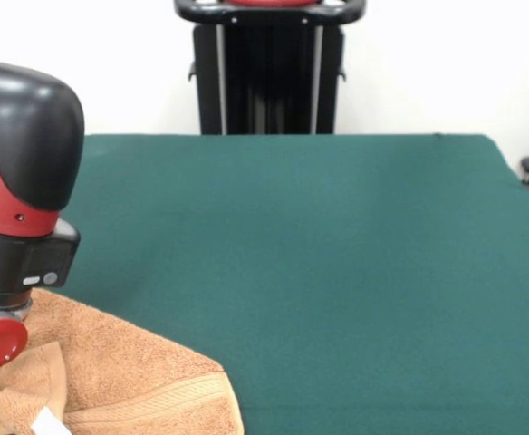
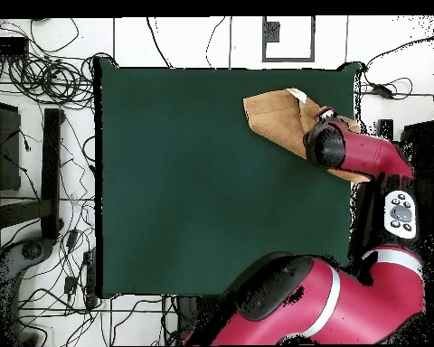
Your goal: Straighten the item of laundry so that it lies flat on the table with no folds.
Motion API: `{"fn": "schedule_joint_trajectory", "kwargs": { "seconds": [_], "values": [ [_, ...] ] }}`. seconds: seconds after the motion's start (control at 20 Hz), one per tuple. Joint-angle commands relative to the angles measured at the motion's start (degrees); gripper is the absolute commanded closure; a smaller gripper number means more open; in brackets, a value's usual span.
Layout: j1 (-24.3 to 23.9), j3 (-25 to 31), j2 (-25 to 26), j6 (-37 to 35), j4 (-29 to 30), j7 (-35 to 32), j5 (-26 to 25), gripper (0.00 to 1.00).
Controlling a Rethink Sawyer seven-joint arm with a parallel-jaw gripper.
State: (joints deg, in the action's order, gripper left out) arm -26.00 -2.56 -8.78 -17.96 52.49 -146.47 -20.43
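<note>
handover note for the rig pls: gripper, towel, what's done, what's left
Gripper: partly hidden under the arm's wrist; cannot tell if open or shut.
Towel: in a corner of the green table, the corner at lower left in the front view. The arm is right above it.
Done: nothing finished. The towel is still folded over itself, a flap doubled up by the white tag.
Left: spread the folded part so the towel lies flat with no folds.
</note>
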Motion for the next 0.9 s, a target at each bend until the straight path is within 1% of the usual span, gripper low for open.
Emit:
{"fn": "schedule_joint_trajectory", "kwargs": {
  "seconds": [0.05, 0.3, 0.6, 0.9],
  "values": [
    [3.28, 3.04, 6.14, 0.61, 8.13, 2.36, -3.12, 1.0],
    [3.47, 2.84, 6.04, 0.31, 8.09, 2.27, -2.92, 1.0],
    [3.78, 2.68, 5.5, -1.94, 7.9, 2.61, -2.31, 1.0],
    [4.07, 2.35, 5.5, -1.67, 7.9, 2.25, -2.27, 1.0]
  ]
}}
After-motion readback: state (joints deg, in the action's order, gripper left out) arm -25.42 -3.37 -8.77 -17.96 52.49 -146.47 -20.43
